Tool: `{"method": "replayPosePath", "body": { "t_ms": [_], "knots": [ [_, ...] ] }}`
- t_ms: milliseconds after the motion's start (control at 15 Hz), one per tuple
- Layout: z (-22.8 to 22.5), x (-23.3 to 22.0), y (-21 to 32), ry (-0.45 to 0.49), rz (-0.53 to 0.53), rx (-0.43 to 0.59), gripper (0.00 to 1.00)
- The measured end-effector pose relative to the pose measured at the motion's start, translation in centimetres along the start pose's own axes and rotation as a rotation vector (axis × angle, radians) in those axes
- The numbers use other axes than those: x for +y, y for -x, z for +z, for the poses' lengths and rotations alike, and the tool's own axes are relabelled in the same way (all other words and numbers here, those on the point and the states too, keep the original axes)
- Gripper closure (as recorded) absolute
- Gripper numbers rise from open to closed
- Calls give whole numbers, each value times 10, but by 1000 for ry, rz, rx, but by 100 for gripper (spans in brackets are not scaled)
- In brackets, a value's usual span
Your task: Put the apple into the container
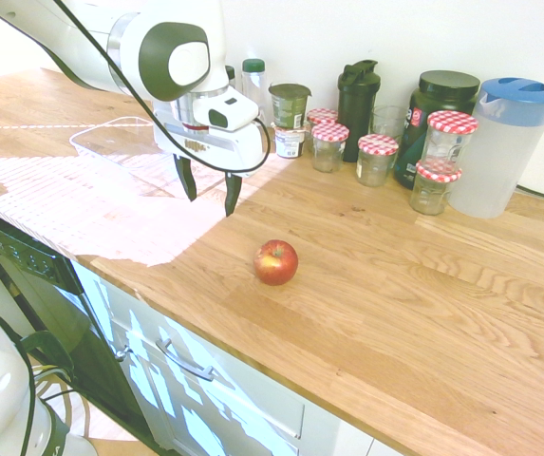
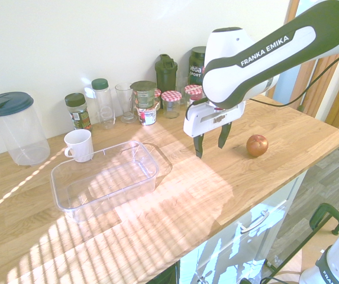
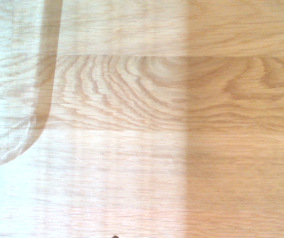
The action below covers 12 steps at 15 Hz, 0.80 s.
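You have the wooden surface [image 1: 423, 285] running across both exterior views, with the arm [image 2: 275, 50] reaching over its middle. In the second exterior view the clear container [image 2: 104, 177] lies at about 8 o'clock from the gripper [image 2: 211, 142], near but apart, its long axis running roughly 8 to 2 o'clock. One rounded corner of it shows in the wrist view, over bare wood.

The apple [image 2: 257, 145] sits alone on the surface at about 3 o'clock from the gripper in that view, and at about 4 o'clock in the first exterior view, near the front edge. It is round, so no axis constrains your approach.

The gripper hangs above the surface between container and apple, pointing straight down, its fingers spread and holding nothing. Your coming move, as I judge it, turns on shifting toward the apple and away from the container before descending.
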<state>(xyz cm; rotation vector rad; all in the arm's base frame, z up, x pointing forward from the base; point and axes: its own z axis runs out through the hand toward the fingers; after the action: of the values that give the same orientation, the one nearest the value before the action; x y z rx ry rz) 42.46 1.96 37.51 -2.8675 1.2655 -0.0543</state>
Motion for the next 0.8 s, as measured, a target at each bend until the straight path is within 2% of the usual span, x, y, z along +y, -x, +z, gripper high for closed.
{"method": "replayPosePath", "body": {
  "t_ms": [200,400,533,800],
  "knots": [
    [-6,1,-7,2,3,4,0],
    [-48,8,-37,54,20,1,0],
    [-71,29,-56,105,-11,-8,0],
    [-80,95,-86,99,-59,-20,0]
  ]
}}
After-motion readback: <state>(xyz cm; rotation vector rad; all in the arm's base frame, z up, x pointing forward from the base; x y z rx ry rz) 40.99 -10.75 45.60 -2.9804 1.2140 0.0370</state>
